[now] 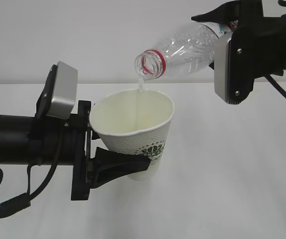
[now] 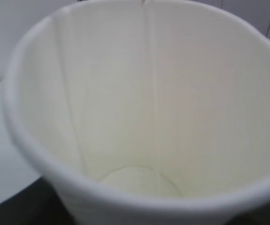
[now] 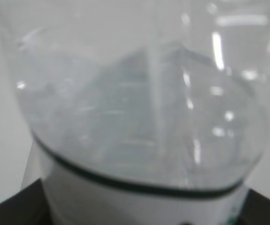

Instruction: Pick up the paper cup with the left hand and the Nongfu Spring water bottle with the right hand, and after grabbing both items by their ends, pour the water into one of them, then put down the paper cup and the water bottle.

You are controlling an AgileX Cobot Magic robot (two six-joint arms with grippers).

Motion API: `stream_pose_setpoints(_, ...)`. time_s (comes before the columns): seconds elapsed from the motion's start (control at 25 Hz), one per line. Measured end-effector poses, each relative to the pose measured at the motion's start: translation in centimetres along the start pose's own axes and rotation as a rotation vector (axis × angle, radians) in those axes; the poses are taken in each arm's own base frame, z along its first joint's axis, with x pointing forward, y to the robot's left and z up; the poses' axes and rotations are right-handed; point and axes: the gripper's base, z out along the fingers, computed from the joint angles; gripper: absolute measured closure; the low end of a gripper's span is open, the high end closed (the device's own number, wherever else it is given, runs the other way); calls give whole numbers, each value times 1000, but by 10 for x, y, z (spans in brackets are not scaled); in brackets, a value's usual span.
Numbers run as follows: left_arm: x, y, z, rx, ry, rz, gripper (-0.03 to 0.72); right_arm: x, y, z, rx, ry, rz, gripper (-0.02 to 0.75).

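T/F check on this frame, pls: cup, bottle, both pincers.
1. The paper cup is held off the table by the left pincer. True.
2. The water bottle stands upright. False: it is tilted, mouth down over the cup.
3. A thin stream of water falls into the cup. True.
4. The bottle has its cap on. False: the mouth is open, only a red neck ring shows.
5. The right pincer hangs empty. False: it holds the bottle by its base end.

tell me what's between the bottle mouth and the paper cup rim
Only a thin stream of water, falling from the tilted water bottle into the paper cup. Nothing solid lies in that gap; the exterior view shows it.
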Motion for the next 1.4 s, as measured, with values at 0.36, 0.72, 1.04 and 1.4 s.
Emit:
stream_pose_setpoints(0.36, 0, 0, 0, 0, 0, 0, 186, 0, 0, 0, 0, -2, -4, 279)
stream_pose_setpoints(0.72, 0, 0, 0, 0, 0, 0, 186, 0, 0, 0, 0, -3, -6, 279)
stream_pose_setpoints(1.04, 0, 0, 0, 0, 0, 0, 187, 0, 0, 0, -1, -4, -14, 279)
stream_pose_setpoints(1.4, 0, 0, 0, 0, 0, 0, 187, 0, 0, 0, -1, -4, -31, 279)
